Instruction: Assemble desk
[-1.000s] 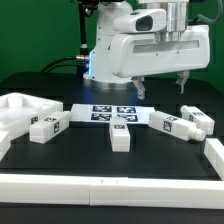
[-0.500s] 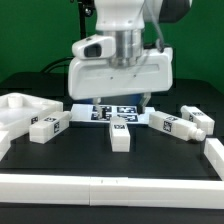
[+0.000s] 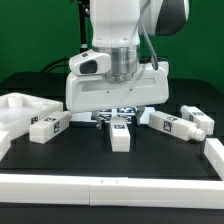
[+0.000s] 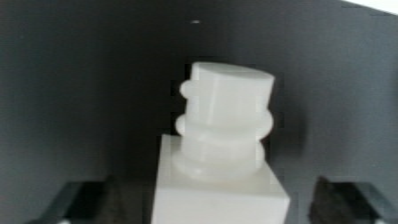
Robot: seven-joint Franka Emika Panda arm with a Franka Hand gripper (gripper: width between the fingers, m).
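A white square-section leg (image 3: 120,136) with a black-and-white tag lies in the middle of the black table. My gripper (image 3: 120,118) hangs low right over its far end, its wide white body hiding what is behind it. In the wrist view the leg (image 4: 221,140) lies between my two dark fingers (image 4: 79,201), with its rounded screw end pointing away. The jaws stand open on either side, apart from the leg. The large white panel (image 3: 18,112) lies at the exterior view's left.
One more tagged leg (image 3: 48,126) lies left of the middle one, and two (image 3: 168,123) (image 3: 198,120) lie to the right. The marker board (image 3: 98,116) is partly hidden behind my gripper. A white rail (image 3: 110,186) borders the front edge.
My gripper has moved from the exterior view's upper right to the left and down, and now hangs low over the middle leg. The legs have not moved.
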